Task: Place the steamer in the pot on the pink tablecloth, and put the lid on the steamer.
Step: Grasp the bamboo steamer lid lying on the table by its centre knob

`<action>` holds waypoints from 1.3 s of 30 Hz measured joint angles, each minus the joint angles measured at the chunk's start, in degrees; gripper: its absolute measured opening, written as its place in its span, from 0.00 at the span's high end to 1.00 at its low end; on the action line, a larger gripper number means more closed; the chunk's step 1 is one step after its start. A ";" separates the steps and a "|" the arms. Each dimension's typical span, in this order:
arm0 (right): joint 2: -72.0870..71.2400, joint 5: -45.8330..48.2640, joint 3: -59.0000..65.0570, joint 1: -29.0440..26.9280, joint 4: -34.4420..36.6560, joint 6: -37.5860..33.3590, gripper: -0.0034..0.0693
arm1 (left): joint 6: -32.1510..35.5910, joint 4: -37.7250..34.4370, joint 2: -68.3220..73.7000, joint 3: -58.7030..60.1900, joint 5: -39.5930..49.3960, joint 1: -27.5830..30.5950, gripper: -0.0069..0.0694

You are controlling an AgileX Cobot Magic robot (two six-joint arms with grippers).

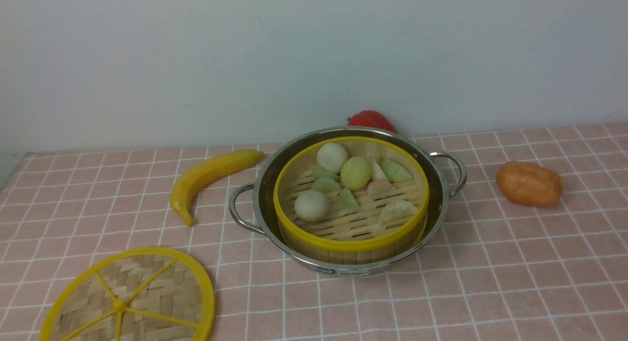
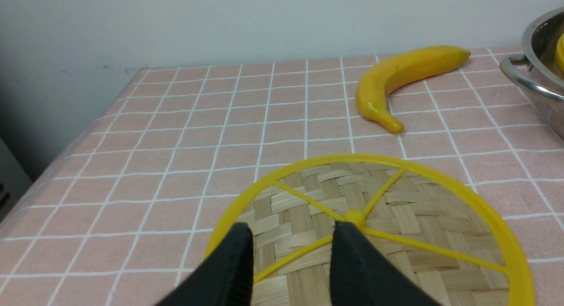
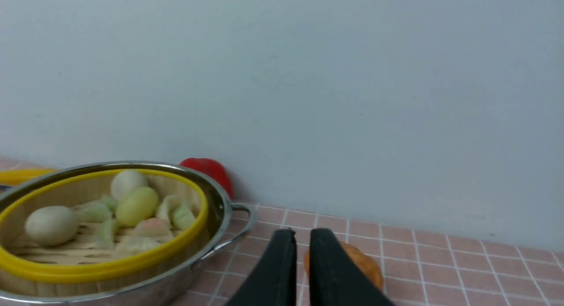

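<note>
The steamer, holding several dumplings and buns, sits inside the pot in the middle of the pink tablecloth. The lid lies flat on the cloth at the front left, apart from the pot. Neither gripper shows in the front view. In the left wrist view my left gripper is part open, well up and short of the lid, its fingers seen either side of a yellow spoke beside the hub. In the right wrist view my right gripper is shut and empty, to the right of the pot and steamer.
A yellow banana lies left of the pot. A red pepper sits behind the pot against the wall. An orange bread-like lump lies to the right, well beyond and below my right gripper. The table's left edge is near the lid.
</note>
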 joint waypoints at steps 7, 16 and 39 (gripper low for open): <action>-6.25 0.37 8.61 -2.06 -0.17 2.24 0.81 | 0.00 0.00 0.00 0.00 0.00 0.00 0.59; -6.52 6.54 9.32 -2.06 -0.13 2.65 0.77 | 0.00 0.00 0.00 0.00 0.00 0.00 0.59; -6.52 6.54 9.32 -2.06 1.27 3.94 0.67 | 2.72 6.45 0.00 0.00 0.00 0.00 0.59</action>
